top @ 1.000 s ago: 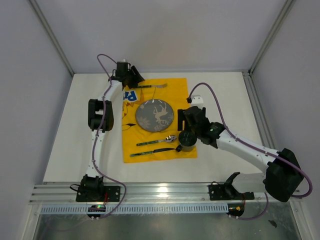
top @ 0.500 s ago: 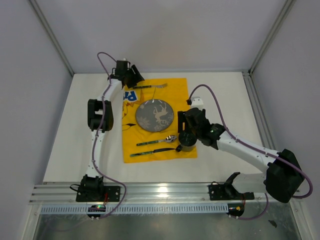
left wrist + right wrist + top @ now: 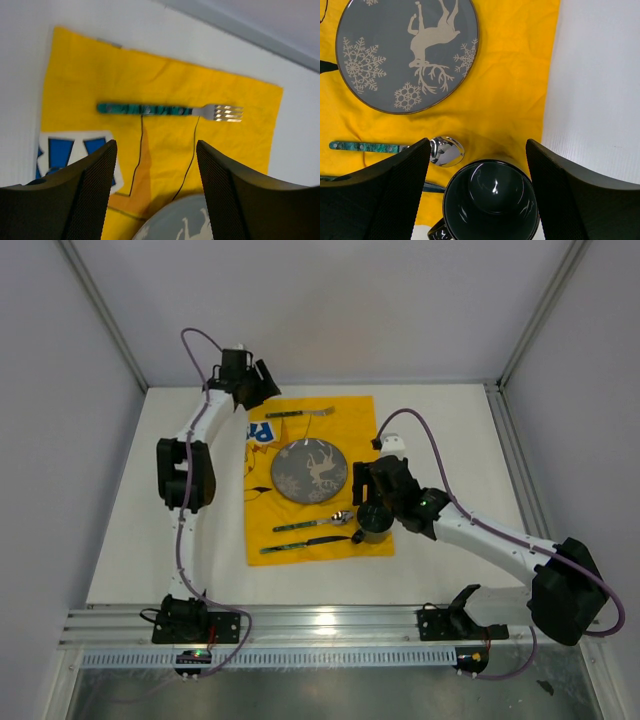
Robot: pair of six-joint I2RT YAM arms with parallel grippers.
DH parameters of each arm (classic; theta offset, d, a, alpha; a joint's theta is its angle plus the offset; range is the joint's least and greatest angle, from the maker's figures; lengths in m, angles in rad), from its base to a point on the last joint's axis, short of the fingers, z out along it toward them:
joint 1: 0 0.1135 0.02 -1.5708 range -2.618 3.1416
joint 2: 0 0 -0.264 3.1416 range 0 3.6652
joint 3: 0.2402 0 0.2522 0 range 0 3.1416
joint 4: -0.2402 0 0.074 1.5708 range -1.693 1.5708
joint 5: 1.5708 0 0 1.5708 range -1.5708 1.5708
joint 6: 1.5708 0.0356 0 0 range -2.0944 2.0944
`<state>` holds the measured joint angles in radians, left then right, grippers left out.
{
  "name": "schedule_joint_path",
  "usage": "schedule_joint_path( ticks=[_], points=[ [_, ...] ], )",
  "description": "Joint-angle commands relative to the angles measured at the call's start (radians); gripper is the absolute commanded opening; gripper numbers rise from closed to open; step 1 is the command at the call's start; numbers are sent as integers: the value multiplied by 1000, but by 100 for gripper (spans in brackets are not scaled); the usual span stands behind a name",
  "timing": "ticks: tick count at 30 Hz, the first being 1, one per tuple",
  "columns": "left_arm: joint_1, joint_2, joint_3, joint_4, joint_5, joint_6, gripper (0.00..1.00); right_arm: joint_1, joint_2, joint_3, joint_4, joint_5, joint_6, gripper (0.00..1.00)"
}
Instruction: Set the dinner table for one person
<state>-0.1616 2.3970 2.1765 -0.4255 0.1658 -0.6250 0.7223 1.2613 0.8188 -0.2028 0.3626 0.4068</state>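
– White worktop [image 3: 130, 500], pale walls all round. Where do things sit on it?
– Yellow cloth [image 3: 365, 430] lies mid-worktop, with the plate [image 3: 310, 470] at its centre. The fork [image 3: 170, 110] is on the far side, spoon [image 3: 445, 151] and knife [image 3: 305, 543] on the near side, and the mug [image 3: 490, 200] at the cloth's near right corner.
– And the claws?
– Left claw [image 3: 154, 150] hangs wide and empty above the cloth, near the fork. Right claw [image 3: 477, 145] hovers wide open above the mug, not around it, so I judge it not gripped.
– Risks?
– If the right claw comes down off-centre, one finger meets the mug first and could shove it into the spoon just beside it, or tip it. A low left claw could snag the cloth and drag every piece askew.
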Motion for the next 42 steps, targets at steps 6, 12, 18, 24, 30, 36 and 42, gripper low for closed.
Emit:
schedule_joint_path(
  ticks=[6, 12, 18, 24, 30, 36, 42],
  points=[
    [-19, -237, -454, -79, -61, -15, 67, -1, -43, -18, 60, -28, 9, 80],
    [-90, -372, -621, -153, -112, 5, 67, -1, -56, -53, 91, -25, 33, 80],
    [-168, -507, -745, -187, -156, -24, 67, -1, -69, -76, 111, -37, 49, 80],
    [-187, -622, -816, -223, -204, -73, 67, -1, -89, -89, 105, -47, 44, 80],
    [-266, -717, -814, -363, -328, -116, 67, -1, -135, -124, 98, -51, 52, 80],
    [-326, -782, -906, -374, -353, -176, 66, -1, -154, -141, 95, -67, 56, 80],
    [-348, -802, -988, -380, -365, -206, 66, -1, -180, -155, 91, -68, 63, 80]
  ],
)
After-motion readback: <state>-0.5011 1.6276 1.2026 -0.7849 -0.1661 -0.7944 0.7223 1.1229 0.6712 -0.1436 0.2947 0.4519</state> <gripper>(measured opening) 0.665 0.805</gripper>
